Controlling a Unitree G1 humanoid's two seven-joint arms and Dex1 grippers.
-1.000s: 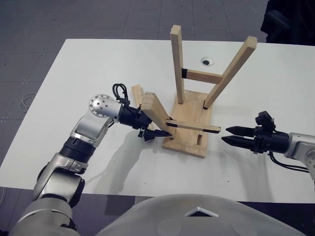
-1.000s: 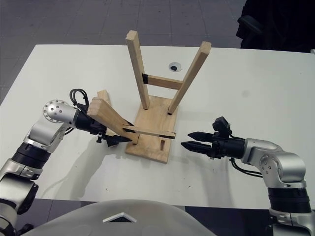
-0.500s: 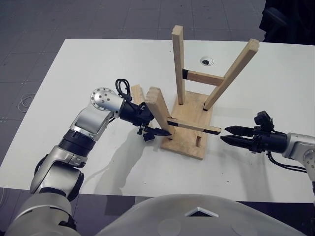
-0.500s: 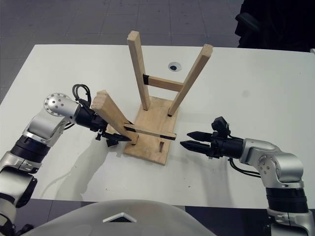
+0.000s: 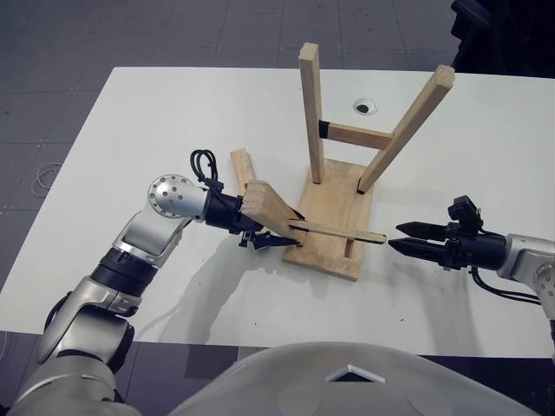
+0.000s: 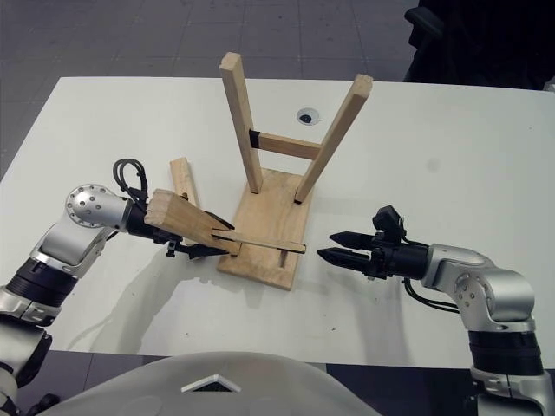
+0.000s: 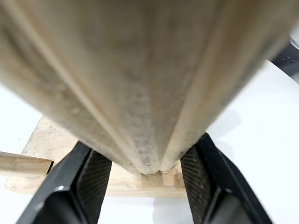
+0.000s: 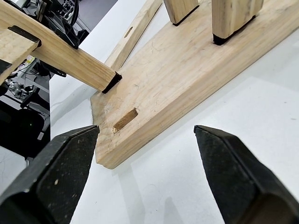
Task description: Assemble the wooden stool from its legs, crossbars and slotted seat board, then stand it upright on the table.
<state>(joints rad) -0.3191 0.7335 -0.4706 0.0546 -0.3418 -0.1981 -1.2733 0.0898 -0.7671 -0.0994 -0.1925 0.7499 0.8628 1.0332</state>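
The slotted seat board lies flat mid-table. Two legs stand upright in it, joined by a crossbar. My left gripper is shut on a third leg, held tilted low at the board's left edge. That leg's own crossbar reaches out over the board. In the left wrist view, both fingers press against this leg. A fourth leg lies loose on the table behind it. My right gripper hovers open just right of the board, facing an empty slot.
A round cable hole sits in the white table behind the stool. Free table surface lies to the far left and far right. The front table edge runs close below both arms.
My left gripper has tipped its leg slightly further over, and the attached crossbar has shifted slightly with it. The right arm has stayed put.
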